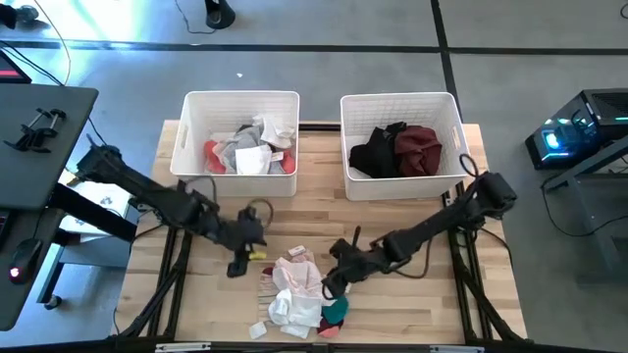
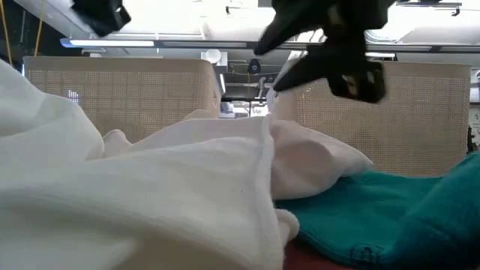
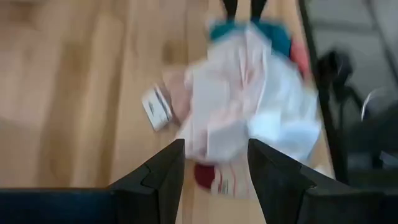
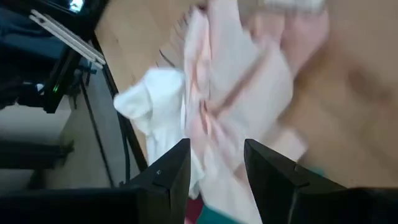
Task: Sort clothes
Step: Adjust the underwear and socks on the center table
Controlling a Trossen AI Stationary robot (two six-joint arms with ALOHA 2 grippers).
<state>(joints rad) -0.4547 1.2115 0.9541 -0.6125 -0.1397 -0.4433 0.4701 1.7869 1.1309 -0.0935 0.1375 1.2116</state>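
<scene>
Sorting looks partway done: a small pile (image 1: 297,291) of pale pink, white, teal and red clothes lies at the near-centre edge of the table (image 1: 412,294), w/ a tag or small scrap just beside it. Left basket (image 1: 193,132) at the far side holds light items (grey, white, coral); right basket (image 1: 451,137) holds dark ones (black, maroon). Left gripper (image 3: 216,168) hovers just left of the pile, fingers apart, nothing between them. Right gripper (image 4: 216,168) sits at the pile's right edge, over the pink/white cloth, also spread and empty. Risks, as I judge: both arms close on the same heap, so they could collide or tug one garment from both sides; pieces overlap, so a pinch may lift two colours at once & mis-sort; pile is near the table edge, so a drag could drop smth off.
</scene>
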